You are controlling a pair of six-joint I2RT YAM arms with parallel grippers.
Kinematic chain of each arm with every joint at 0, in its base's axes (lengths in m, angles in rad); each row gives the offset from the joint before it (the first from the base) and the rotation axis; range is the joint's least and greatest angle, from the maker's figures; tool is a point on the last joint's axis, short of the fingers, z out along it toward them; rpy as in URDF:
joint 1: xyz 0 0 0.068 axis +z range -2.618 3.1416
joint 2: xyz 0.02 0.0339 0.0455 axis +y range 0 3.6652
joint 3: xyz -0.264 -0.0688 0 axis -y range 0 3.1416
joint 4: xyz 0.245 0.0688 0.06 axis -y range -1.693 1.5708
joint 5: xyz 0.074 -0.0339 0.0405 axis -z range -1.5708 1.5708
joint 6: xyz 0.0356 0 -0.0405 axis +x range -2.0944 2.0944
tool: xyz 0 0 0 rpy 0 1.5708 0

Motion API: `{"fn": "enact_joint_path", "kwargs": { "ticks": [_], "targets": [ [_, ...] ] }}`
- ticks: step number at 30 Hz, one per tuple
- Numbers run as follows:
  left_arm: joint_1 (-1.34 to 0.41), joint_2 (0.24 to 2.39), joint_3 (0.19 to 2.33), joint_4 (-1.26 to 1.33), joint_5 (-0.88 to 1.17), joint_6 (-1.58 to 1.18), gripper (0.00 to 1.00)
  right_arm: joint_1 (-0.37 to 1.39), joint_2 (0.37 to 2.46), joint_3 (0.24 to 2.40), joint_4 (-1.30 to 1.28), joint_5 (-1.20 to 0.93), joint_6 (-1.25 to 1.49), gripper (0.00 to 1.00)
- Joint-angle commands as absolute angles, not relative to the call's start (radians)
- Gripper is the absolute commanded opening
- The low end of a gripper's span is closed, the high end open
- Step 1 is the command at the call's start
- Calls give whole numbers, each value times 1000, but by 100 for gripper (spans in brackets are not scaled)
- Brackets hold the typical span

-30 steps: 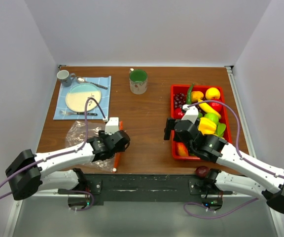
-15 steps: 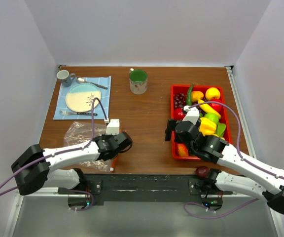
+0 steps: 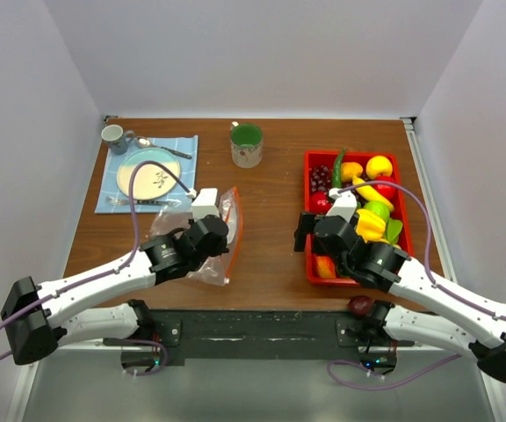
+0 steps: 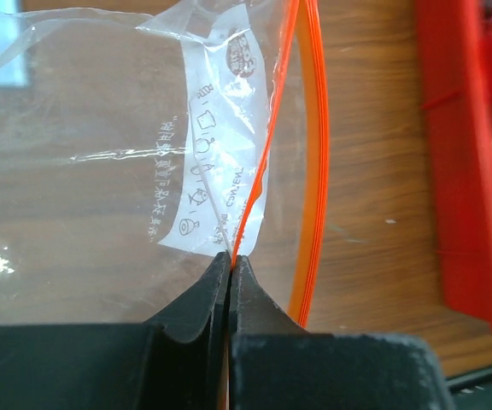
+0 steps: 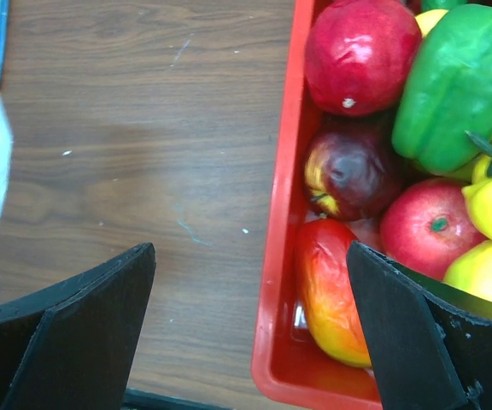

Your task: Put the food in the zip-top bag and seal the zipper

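Observation:
The clear zip-top bag (image 3: 224, 209) (image 4: 101, 171) stands lifted off the table at centre left. Its mouth is parted, and the orange zipper (image 3: 234, 230) (image 4: 319, 171) curves along the mouth. My left gripper (image 3: 218, 239) (image 4: 231, 256) is shut on the near lip of that zipper. The food (image 3: 367, 189) fills a red tray (image 3: 309, 160) on the right. My right gripper (image 3: 307, 232) (image 5: 250, 248) is open and straddles the tray's left wall (image 5: 282, 213). Beside its right finger lie a red-yellow fruit (image 5: 331, 290), a dark apple (image 5: 353, 171) and a green pepper (image 5: 459, 85).
A green mug (image 3: 247, 145) stands at the back centre. A blue placemat (image 3: 187, 149) at the back left carries a plate, cutlery and a small cup (image 3: 112, 134). A purple fruit (image 3: 359, 305) rests off the table's front edge, by the right arm's base.
My left gripper has shut on the bag's orange edge and pulled it up, back and to the right, so the bag now stands raised. The right arm has barely moved.

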State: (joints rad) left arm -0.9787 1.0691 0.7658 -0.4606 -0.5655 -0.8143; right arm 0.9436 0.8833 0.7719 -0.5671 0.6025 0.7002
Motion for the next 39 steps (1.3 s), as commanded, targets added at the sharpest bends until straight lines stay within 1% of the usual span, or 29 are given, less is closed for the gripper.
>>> {"fn": "enact_joint_path", "kwargs": {
  "ticks": [1,4,12,21,24,27,28,30,31,33,34,35,39],
  "targets": [
    [-980,1068,824,-327,-476,-750,0,945,905,819,-471,493,710,96],
    [-965,1098,847,-308,-447,-746,0,946,928,818,-387,384,710,92],
    [-859,1131,847,-206,-284,-742,0,948,1002,787,-200,247,753,87],
    [-845,1123,871,-210,-233,-739,0,948,1138,821,-98,264,765,84],
    [-847,1115,885,-229,-226,-741,0,948,1172,836,-91,296,778,82],
    [-845,1111,899,-256,-210,-738,0,948,1218,859,-107,317,790,72],
    [-845,1111,916,-271,-210,-736,0,948,1241,873,-115,351,795,61],
    [-845,1112,939,-331,-215,-723,0,946,1256,890,-161,392,795,49],
    [-845,1112,965,-354,-231,-713,0,943,1261,903,-179,412,796,35],
    [-845,1115,1008,-435,-256,-698,0,928,1266,910,-210,448,798,22],
    [-845,1120,1025,-468,-285,-692,0,920,1266,910,-221,454,801,12],
    [-845,1126,1043,-542,-308,-698,0,911,1270,910,-228,454,801,9],
    [-845,1160,1159,-724,-437,-704,0,887,1290,926,-270,468,781,4]
  ]
}}
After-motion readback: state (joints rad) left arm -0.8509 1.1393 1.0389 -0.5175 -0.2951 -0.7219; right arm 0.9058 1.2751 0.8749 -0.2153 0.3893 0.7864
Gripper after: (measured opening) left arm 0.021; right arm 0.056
